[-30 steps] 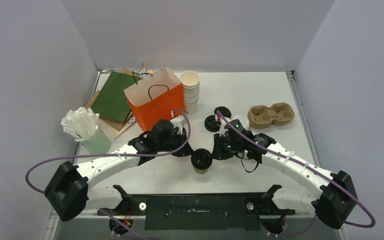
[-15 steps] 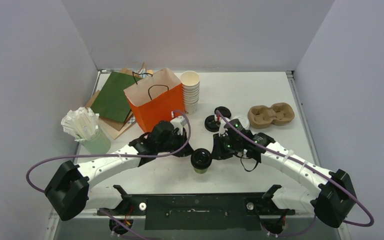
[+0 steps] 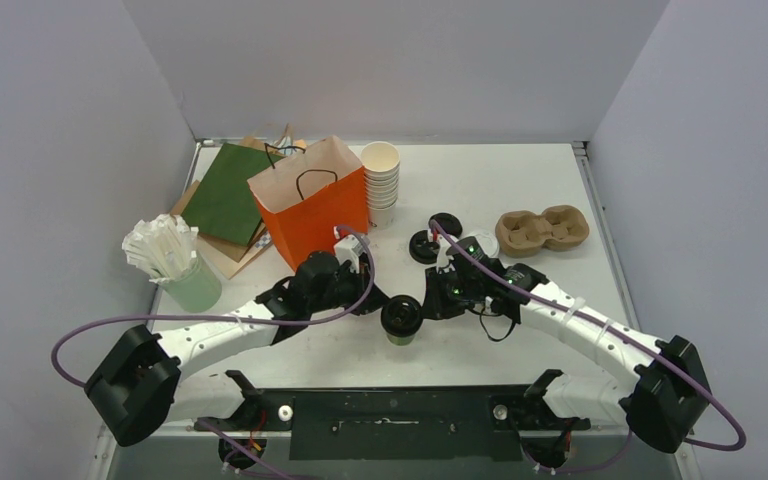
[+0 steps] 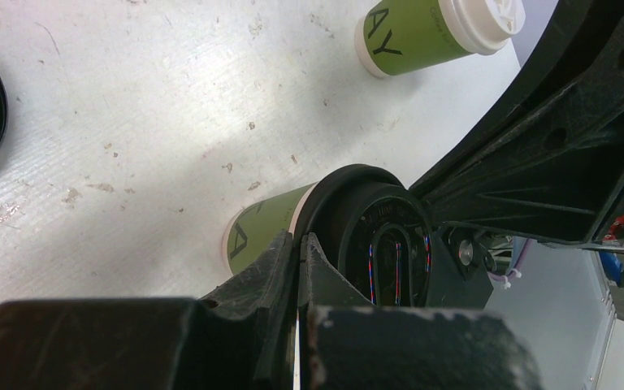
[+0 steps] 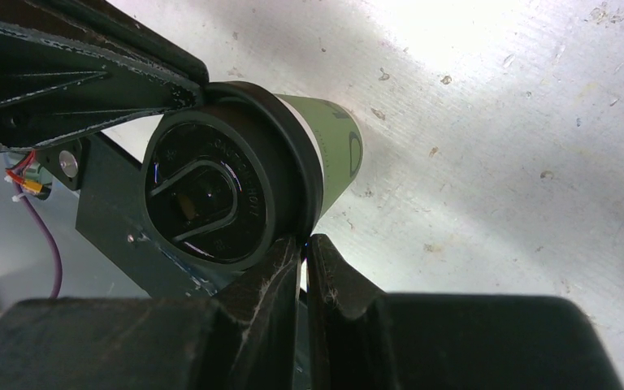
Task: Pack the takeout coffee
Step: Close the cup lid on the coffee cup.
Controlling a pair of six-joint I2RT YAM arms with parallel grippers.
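Note:
One takeout coffee [image 3: 401, 319], an olive-green cup with a black lid, stands at the near middle of the table between both arms. My left gripper [image 3: 374, 302] is shut, its tips against the lid's left rim [image 4: 325, 195]. My right gripper [image 3: 428, 303] is shut too, with its tips [image 5: 303, 242] at the lid's right rim [image 5: 292, 162]. Nothing shows between either pair of jaws. A second coffee with a white lid [image 4: 435, 28] stands farther back, largely hidden by the right arm in the top view.
An open orange paper bag [image 3: 310, 205] stands behind the left arm, beside flat green bags [image 3: 225, 195]. A stack of lidless white cups [image 3: 381, 185], loose black lids [image 3: 435, 238], a cardboard cup carrier [image 3: 542, 230] and a holder of straws [image 3: 170, 260] surround it.
The left arm's wrist has shifted slightly back and to the left. The black-lidded cup and the right arm stay put.

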